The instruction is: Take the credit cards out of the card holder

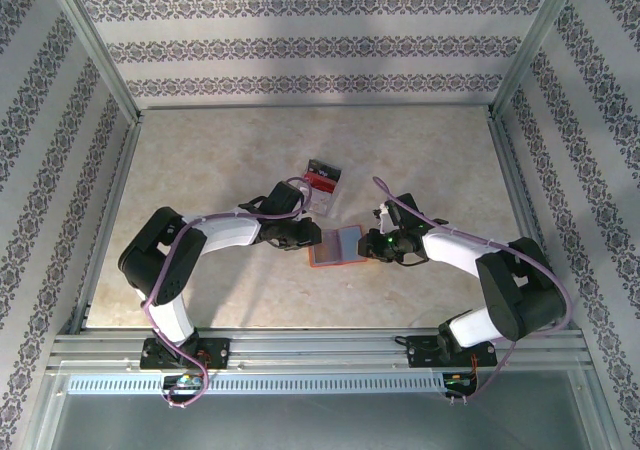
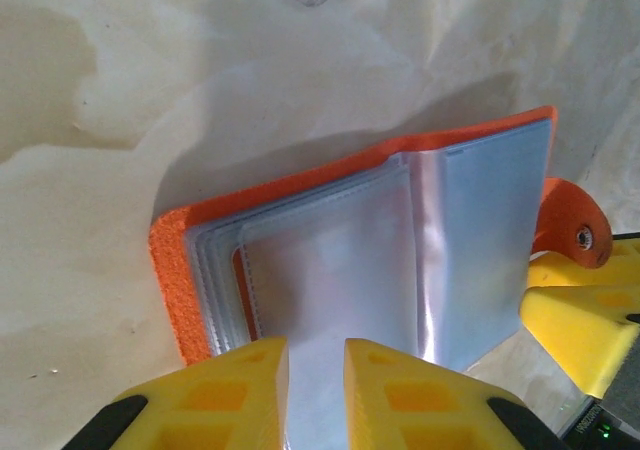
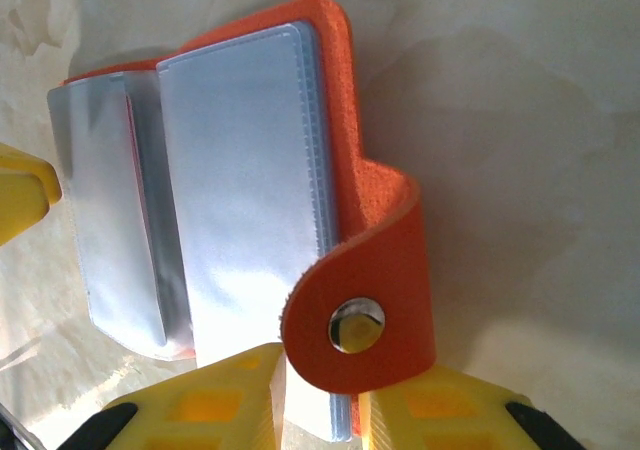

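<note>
So the card holder (image 1: pixel 337 247) is lying open in the middle of the table (image 1: pixel 200 170), orange cover down and grey-blue pockets (image 3: pixel 240 170) facing up. Honestly can't tell if any cards are in there, the plastic is all glare. Its snap tab (image 3: pixel 365 310) curls up at the right edge. A clear box (image 1: pixel 322 177) sits just beyond it, cut off at the top of the left wrist view. The tabletop is pale and marbled, and the walls (image 1: pixel 300 45) have patterned wallpaper. Both arms are folded low and reach inward. The left gripper (image 2: pixel 316 358) is narrow, its fingers apart over the pockets. The right gripper (image 3: pixel 320 390) is narrow too, its fingers apart at the edge of the pocket stack by the tab.
</note>
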Available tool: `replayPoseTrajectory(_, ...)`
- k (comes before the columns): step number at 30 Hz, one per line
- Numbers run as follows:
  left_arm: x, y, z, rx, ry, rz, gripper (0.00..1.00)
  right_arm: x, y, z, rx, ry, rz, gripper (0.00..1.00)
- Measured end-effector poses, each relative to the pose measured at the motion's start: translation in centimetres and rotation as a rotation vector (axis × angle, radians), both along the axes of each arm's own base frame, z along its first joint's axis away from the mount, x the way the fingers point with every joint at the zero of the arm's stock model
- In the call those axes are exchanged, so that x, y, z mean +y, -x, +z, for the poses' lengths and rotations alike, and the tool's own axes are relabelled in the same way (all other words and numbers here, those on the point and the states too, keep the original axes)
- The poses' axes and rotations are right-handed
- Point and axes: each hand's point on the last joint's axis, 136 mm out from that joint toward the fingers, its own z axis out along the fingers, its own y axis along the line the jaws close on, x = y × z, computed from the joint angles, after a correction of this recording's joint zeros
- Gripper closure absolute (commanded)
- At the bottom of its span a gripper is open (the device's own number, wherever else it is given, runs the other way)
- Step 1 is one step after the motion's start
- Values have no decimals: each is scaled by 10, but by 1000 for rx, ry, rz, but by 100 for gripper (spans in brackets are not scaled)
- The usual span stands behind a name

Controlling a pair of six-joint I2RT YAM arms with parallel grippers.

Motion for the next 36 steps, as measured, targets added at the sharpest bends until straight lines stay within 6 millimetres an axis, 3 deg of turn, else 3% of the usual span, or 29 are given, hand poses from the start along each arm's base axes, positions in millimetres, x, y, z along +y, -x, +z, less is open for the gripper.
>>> replayPoseTrajectory(11, 9, 2, -8, 1, -57, 2, 78, 0, 0, -1, 4, 2, 0, 75)
replayPoseTrajectory(24, -4, -2, -2, -16, -46, -20, 78, 3, 1, -1, 0, 5, 13, 75)
replayPoseTrajectory(36, 3, 0, -5, -15, -88, -17, 78, 3, 1, -1, -4, 7, 19, 74)
